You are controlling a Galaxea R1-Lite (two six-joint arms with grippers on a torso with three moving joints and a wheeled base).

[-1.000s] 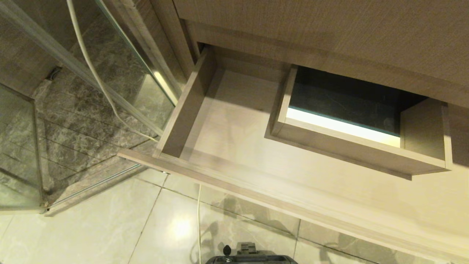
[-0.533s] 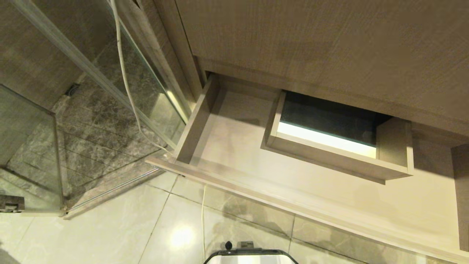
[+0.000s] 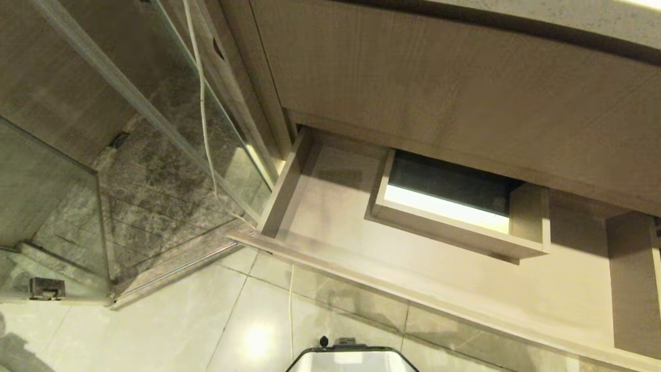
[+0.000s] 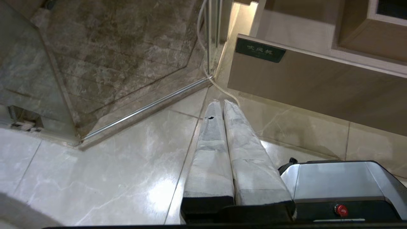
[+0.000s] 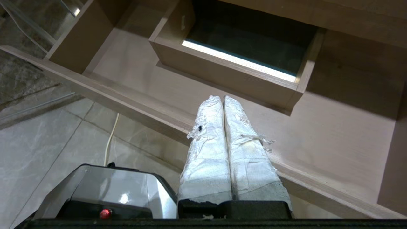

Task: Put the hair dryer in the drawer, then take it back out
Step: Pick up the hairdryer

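Observation:
The drawer (image 3: 439, 281) stands pulled out, light wood-grain, with nothing lying on its floor. Its boxed cutout (image 3: 454, 230) sits toward the back. The hair dryer is out of view in every frame. My left gripper (image 4: 221, 101) is shut and empty above the floor tiles, just short of the drawer front (image 4: 302, 86) with its dark green label (image 4: 260, 51). My right gripper (image 5: 221, 97) is shut and empty too, its tips over the drawer floor (image 5: 318, 136) near the cutout (image 5: 229, 73). Neither arm shows in the head view.
A taller wood-grain panel (image 3: 465, 88) rises above the drawer, with a counter edge at the top right. A glass shower enclosure (image 3: 62, 206) stands to the left, and a white cord (image 3: 205, 113) hangs along it to the floor. My base (image 3: 351, 359) is below.
The whole head picture has shifted: the drawer now sits lower and smaller, and a counter edge shows at the top. The camera has moved, not the things.

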